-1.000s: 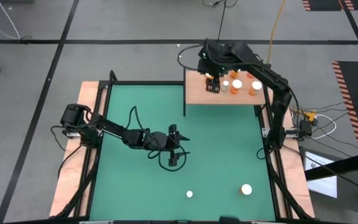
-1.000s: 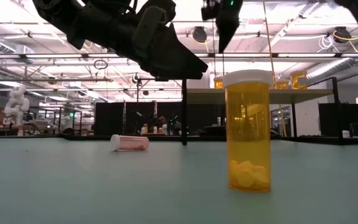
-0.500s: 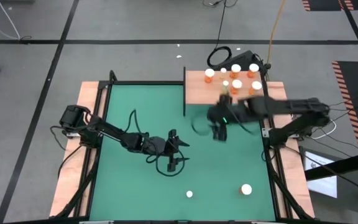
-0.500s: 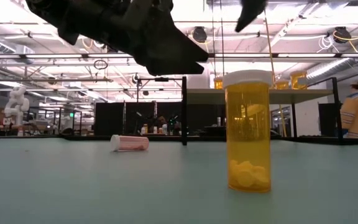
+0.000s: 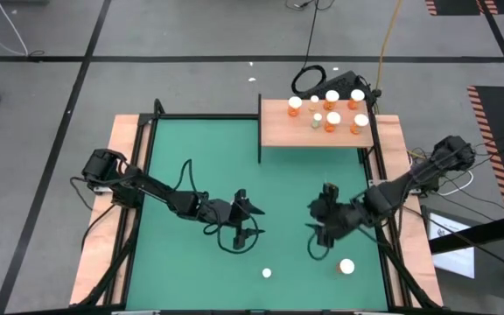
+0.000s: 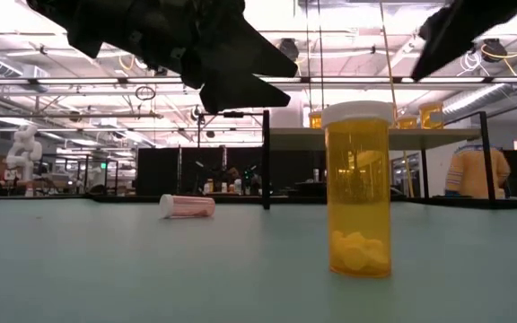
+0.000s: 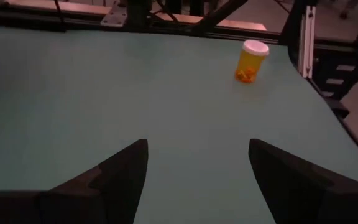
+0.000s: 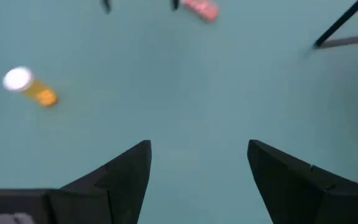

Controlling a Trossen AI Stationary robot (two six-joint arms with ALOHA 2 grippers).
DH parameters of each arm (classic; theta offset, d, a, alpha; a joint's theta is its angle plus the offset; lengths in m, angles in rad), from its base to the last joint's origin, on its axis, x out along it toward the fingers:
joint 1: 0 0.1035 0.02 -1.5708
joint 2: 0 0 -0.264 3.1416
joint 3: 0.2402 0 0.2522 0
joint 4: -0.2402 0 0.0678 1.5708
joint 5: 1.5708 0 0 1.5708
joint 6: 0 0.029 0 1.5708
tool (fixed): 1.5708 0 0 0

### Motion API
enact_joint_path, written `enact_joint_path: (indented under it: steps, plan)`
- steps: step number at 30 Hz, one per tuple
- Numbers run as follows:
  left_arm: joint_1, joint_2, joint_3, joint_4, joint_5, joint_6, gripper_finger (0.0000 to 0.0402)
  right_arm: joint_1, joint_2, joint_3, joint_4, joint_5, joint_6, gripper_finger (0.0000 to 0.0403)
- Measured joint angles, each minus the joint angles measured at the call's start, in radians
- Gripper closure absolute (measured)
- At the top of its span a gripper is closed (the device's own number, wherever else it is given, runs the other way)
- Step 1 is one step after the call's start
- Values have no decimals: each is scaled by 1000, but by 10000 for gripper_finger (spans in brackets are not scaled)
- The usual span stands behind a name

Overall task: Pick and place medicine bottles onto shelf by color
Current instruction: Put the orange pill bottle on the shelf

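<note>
Orange bottles (image 5: 332,118) — six on the shelf (image 5: 278,131); two remain near the mat's (image 5: 191,149) front edge. Both grippers — left (image 5: 250,220), right (image 5: 320,234) — released, empty.

Left arm: you have it stretched from the table's left edge toward the middle, low over the mat.
Left gripper (image 5: 245,219): your fingers are spread wide with nothing between them, as the left wrist view (image 7: 197,180) shows.
Right arm: you have it reaching in from the right edge, bent down toward the mat's near-right part.
Right gripper (image 5: 324,219): your fingers stand well apart and empty in the right wrist view (image 8: 197,180), held above the mat.
</note>
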Motion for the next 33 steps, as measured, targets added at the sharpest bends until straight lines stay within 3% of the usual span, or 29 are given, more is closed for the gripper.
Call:
enact_joint_path:
  steps: [7,13,20,26,29,33]
  plan:
    - [-25,0,0,-5,0,-52,124,141,5,-2,-5,-6,118,140]
    - [-39,-1,0,-25,-10,-58,124,224,5,18,-134,-59,268,140]
    - [-23,-1,0,-26,-11,-50,123,324,5,25,-175,-36,404,140]
    - [-29,-1,0,-20,-13,-44,123,401,5,26,-149,169,430,140]
    - [-25,-1,0,34,-13,-4,124,414,6,24,-72,345,341,140]
    - [25,-4,10,109,-21,-5,124,414,10,-37,204,577,121,140]
